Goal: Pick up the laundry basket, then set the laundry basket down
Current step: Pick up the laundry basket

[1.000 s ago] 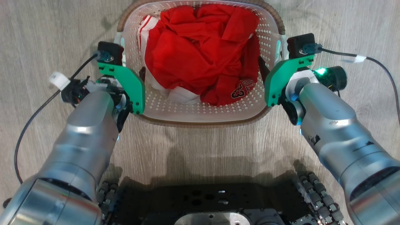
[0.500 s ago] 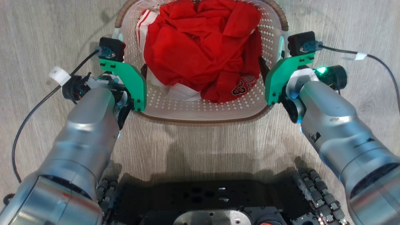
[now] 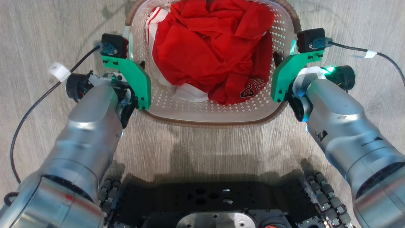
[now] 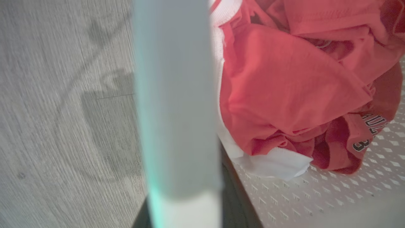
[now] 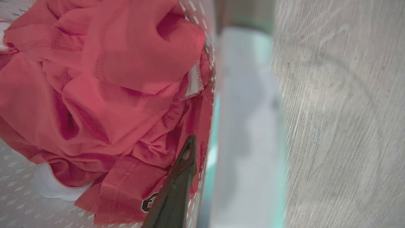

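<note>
Shift: basket [image 3: 205, 110] and both arms sit a little further right and higher in the head view than half a second ago, while the robot's base [image 3: 208, 202] keeps nearly the same place there.
Far rim: more of it is cut off by the top edge than before.
Basket: between the two arms, in front of the base, over the floor [image 3: 47, 31]; I cannot tell whether its bottom touches the floor.
Load: crumpled red clothes [image 3: 212, 47] with white trim and dark lettering, heaped toward the far side; near wall bare.
Left end effector [image 3: 134, 63]: clamped on the left handle [image 4: 177, 95], one dark finger [image 4: 234, 190] inside the wall, dark edge of the other at the handle's outer side.
Right end effector [image 3: 284, 58]: at the right handle [image 5: 250, 126], gripping it as the basket travels with it; inner finger [image 5: 178, 186] lies against the inside of the wall beside the clothes, outer finger hidden by the handle.
Wrist mounts: green bracket [image 3: 136, 82] on the left, green bracket [image 3: 288, 76] on the right, each touching the basket's side.
Light: green lamp [image 3: 330, 68] lit on the right wrist.
Cables: black cable [image 3: 34, 104] loops out from the left wrist, another [image 3: 389, 60] from the right.
Floor: pale grey wood-grain planks, with soft shadows of arm and basket in the left wrist view.
Foreground: dark base plate, roller wheels at both lower corners.
</note>
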Robot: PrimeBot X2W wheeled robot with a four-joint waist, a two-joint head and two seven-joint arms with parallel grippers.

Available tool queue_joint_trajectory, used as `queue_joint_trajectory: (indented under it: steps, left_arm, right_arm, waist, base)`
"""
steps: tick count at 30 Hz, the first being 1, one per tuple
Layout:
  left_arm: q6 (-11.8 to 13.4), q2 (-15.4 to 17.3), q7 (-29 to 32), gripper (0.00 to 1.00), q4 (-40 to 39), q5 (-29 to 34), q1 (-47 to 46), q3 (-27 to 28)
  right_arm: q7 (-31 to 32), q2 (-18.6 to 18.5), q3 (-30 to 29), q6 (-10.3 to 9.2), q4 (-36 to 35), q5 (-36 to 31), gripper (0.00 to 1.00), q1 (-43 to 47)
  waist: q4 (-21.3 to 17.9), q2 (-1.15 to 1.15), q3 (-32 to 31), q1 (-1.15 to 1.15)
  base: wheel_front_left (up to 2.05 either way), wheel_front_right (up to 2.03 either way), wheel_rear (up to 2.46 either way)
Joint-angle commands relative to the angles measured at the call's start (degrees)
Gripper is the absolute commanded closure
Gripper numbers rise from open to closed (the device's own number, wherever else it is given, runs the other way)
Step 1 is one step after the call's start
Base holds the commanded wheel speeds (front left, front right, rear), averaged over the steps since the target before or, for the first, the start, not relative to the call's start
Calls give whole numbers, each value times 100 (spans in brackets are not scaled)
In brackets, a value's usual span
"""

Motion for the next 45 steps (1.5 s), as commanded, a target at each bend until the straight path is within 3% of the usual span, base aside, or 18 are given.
queue_joint_trajectory:
  steps: [1, 13, 18, 45]
  left_arm:
    - [-25, 140, 34, 100, -37, 4, 128, -62]
    - [-65, 140, 211, 100, -11, -330, 296, -403]
    - [-79, 140, 480, 100, 18, -415, 541, -599]
    - [-92, 159, 2174, 100, -356, -1175, 1695, -1935]
  right_arm:
    - [-75, 108, 167, 17, -34, -15, 100, 224]
    - [73, 108, 413, 17, 53, 228, 100, 238]
    - [471, 108, 699, 17, -47, 350, 100, 434]
    - [2274, 84, 1684, 17, -242, 1434, 100, 1601]
  waist:
    - [8, 0, -10, 0]
    - [-16, 0, -343, 0]
    - [-63, 0, -730, 0]
    - [140, 0, -3735, 0]
  base:
    - [0, 0, 0]
    - [0, 0, 0]
    - [0, 0, 0]
    - [0, 0, 0]
